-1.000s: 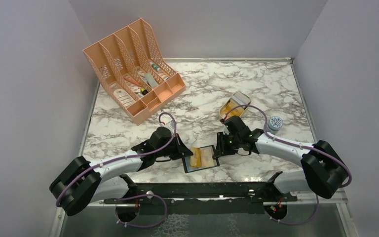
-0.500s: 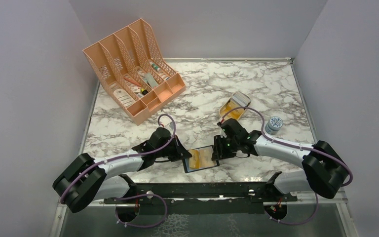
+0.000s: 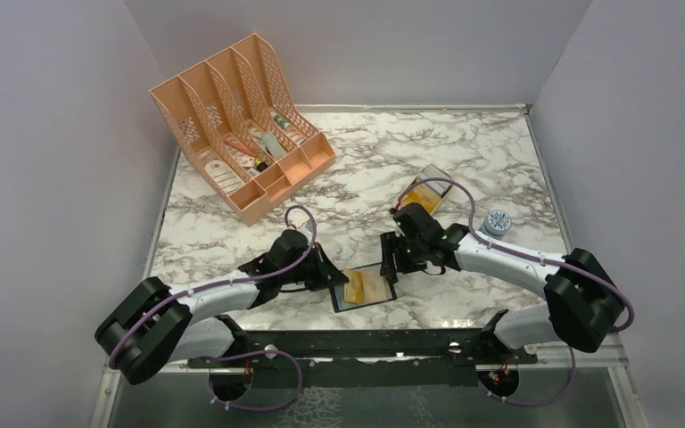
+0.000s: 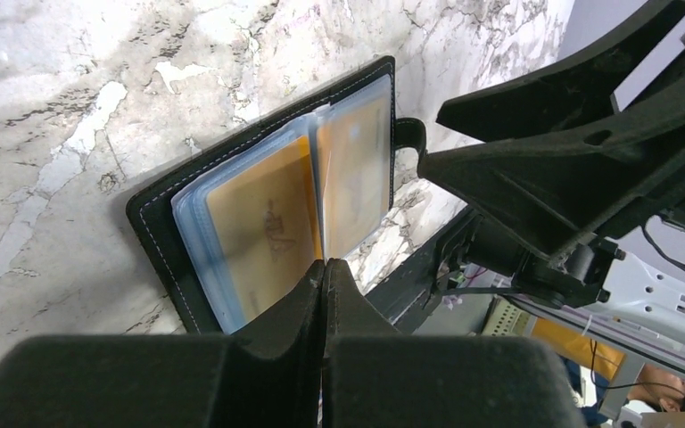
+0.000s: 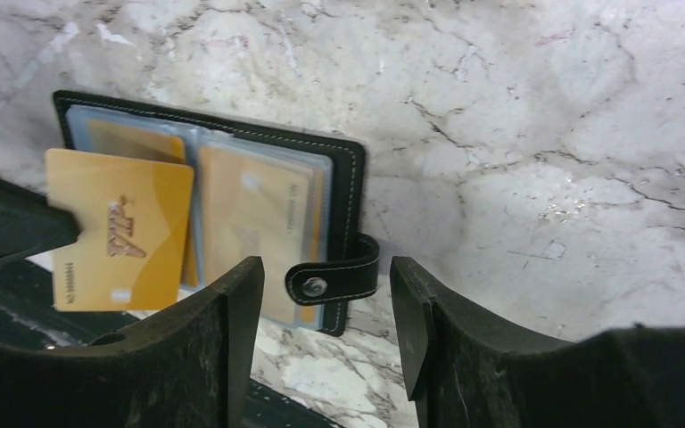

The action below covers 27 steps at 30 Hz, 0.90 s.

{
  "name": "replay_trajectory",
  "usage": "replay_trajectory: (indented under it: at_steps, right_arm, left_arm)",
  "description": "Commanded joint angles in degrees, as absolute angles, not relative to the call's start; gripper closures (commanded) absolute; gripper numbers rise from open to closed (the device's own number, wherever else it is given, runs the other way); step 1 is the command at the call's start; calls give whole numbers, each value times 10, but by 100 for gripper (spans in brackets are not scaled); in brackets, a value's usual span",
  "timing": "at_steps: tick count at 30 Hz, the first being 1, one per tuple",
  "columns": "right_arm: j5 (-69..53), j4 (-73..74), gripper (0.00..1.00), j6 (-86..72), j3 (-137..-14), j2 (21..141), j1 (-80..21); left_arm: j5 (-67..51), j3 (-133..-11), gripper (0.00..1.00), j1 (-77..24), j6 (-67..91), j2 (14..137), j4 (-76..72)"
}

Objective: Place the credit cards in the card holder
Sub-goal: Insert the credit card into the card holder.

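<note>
The black card holder (image 3: 376,299) lies open near the table's front edge, its clear sleeves showing tan credit cards (image 5: 254,218). My left gripper (image 4: 324,266) is shut on the left edge of a gold credit card (image 5: 125,223), which hangs over the holder's left half. In the left wrist view that card shows only edge-on above the fingertips. My right gripper (image 5: 325,267) stands open just above the holder's snap tab (image 5: 334,281), touching nothing. In the top view the left gripper (image 3: 341,278) and right gripper (image 3: 391,261) face each other across the holder.
A peach desk organiser (image 3: 241,125) with small items stands at the back left. A gold tin (image 3: 425,190) sits behind the right arm, and a small round blue-grey pot (image 3: 497,222) is to its right. A black rail (image 3: 357,343) runs along the near edge.
The right gripper's jaws have widened, and that arm has shifted slightly left and back. The left arm and its card have stayed put.
</note>
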<state>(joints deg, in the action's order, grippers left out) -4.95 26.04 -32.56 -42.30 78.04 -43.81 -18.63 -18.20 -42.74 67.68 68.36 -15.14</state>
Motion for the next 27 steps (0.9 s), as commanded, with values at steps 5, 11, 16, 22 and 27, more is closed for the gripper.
replay_trajectory:
  at_steps: [5, 11, 16, 22, 27]
  right_arm:
    - [-24, 256, 44, -295, -436, 841, -441]
    - [-34, 246, 52, -295, -428, 854, -442]
    - [-41, 248, 55, -301, -422, 845, -442]
    - [-45, 248, 63, -304, -412, 836, -442]
    - [-51, 248, 69, -312, -402, 826, -445]
  left_arm:
    - [-191, -178, 100, -425, 680, 693, -182]
    - [-187, -177, 100, -424, 670, 703, -181]
    - [-186, -177, 100, -425, 661, 718, -179]
    - [-192, -179, 100, -425, 656, 732, -185]
    - [-190, -178, 100, -425, 655, 731, -184]
